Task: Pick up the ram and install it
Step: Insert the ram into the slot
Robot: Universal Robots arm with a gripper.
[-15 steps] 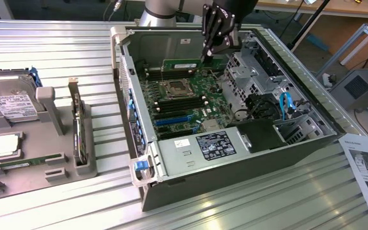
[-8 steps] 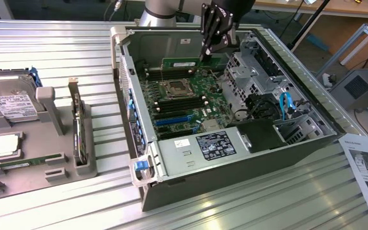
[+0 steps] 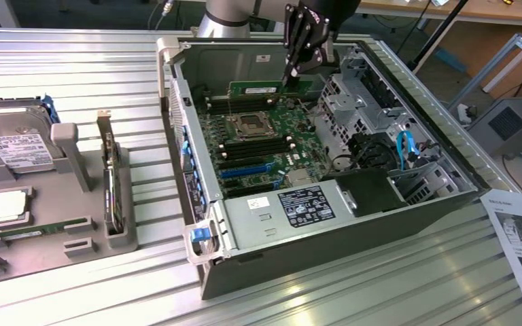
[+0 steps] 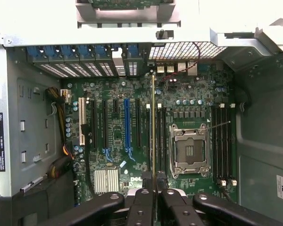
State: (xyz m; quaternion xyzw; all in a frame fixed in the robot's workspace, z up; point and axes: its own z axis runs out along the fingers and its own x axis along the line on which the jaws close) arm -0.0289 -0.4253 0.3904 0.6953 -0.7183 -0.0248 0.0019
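My gripper point(image 3: 291, 76) was clenched on one end of the ram point(image 3: 255, 89), holding it on edge above the motherboard point(image 3: 270, 129) inside the open computer case point(image 3: 352, 244).

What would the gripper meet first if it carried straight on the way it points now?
Probably the black memory slots beside the processor socket; the ram in the gripper would reach them first. Depth is unclear.
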